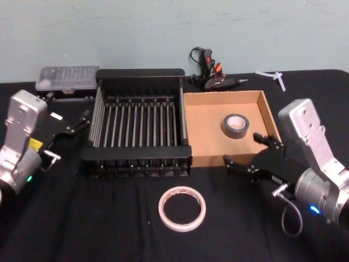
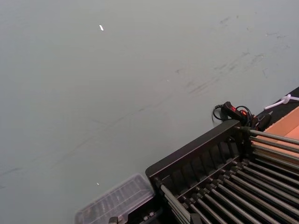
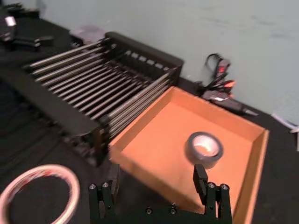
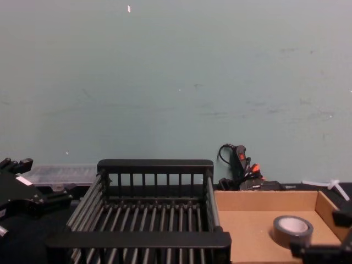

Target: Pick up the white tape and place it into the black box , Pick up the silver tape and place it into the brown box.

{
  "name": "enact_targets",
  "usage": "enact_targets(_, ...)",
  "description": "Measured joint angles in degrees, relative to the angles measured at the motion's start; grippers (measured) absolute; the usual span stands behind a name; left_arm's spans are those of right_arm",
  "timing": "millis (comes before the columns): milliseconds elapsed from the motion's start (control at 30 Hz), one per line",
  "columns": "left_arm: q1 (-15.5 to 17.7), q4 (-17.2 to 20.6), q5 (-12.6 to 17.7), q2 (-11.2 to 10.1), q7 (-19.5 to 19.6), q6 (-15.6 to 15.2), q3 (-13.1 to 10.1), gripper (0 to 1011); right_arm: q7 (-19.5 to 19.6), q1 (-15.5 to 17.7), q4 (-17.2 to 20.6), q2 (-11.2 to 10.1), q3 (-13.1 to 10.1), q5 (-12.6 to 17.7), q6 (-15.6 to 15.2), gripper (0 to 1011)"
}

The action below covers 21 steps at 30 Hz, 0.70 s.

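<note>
Head view gives us the whole bench [image 1: 82, 229], which has a black cover. The silver tape [image 1: 235, 126] lies flat inside the brown box [image 1: 199, 117], near its right wall. The white tape [image 1: 182, 208] lies flat on the bench in front of both boxes, well apart from them. The black box [image 1: 139, 158] stands just to the left of the brown box, touching it, and we see nothing inside it.

Our right pincer [image 1: 248, 154] is at the front right corner of the brown box. Its fingers are spread apart and hold nothing; in the right wrist view the silver tape [image 3: 204, 149] sits beyond them. Our left pincer [image 1: 82, 122] is beside the left wall of the black box, open and empty.
</note>
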State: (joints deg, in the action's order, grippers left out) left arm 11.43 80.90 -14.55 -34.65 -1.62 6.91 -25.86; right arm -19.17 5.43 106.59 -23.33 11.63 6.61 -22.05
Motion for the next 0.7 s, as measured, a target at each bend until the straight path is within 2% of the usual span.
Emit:
enact_targets(133, 0.00, 0.00, 0.00, 0.00, 0.00, 0.00, 0.00, 1001, -0.79, 1.25, 1.92, -1.22, 1.02, 0.29, -2.12, 1002)
enact_targets(367, 0.00, 0.00, 0.00, 0.00, 0.00, 0.00, 0.00, 1001, -1.33, 2.16, 3.42, -2.19, 2.60, 0.61, -4.42, 1002)
enact_targets(700, 0.00, 0.00, 0.00, 0.00, 0.00, 0.00, 0.00, 1001, -1.62, 0.93, 2.29, -1.84, 5.83, 0.14, -6.81, 1002)
